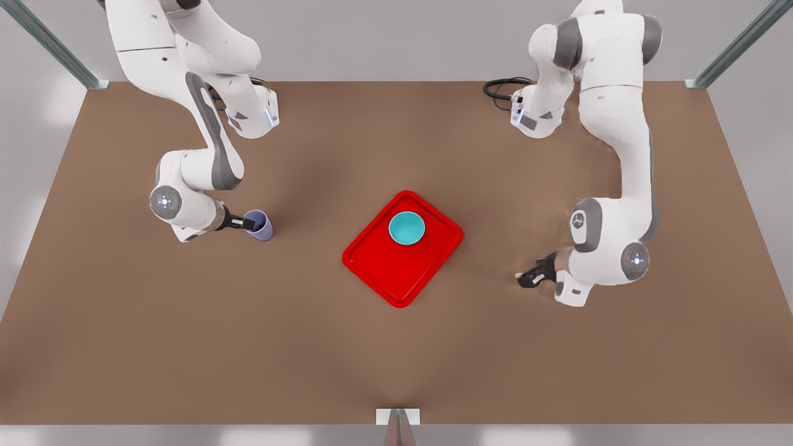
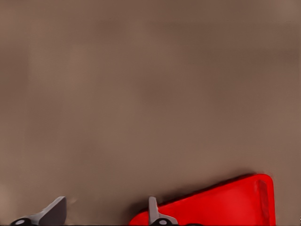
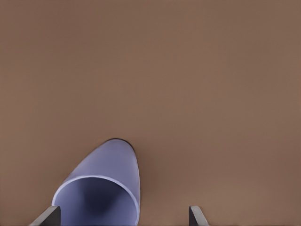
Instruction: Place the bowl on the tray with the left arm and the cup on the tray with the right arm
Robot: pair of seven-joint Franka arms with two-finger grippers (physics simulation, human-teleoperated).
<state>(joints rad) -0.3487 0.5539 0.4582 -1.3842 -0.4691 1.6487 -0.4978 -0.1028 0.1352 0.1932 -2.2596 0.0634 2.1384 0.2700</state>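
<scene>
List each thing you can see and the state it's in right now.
bowl: upright, on the tray
tray: flat on the table
cup: on the table, right gripper at its rim, jaws open
left gripper: open, empty, beside the tray

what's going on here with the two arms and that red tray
The teal bowl already sits on the red tray. The left gripper, open and empty, hangs low over the table beside the tray. The right gripper is at the lavender cup, fingers open around its rim, the cup not yet on the tray.
</scene>
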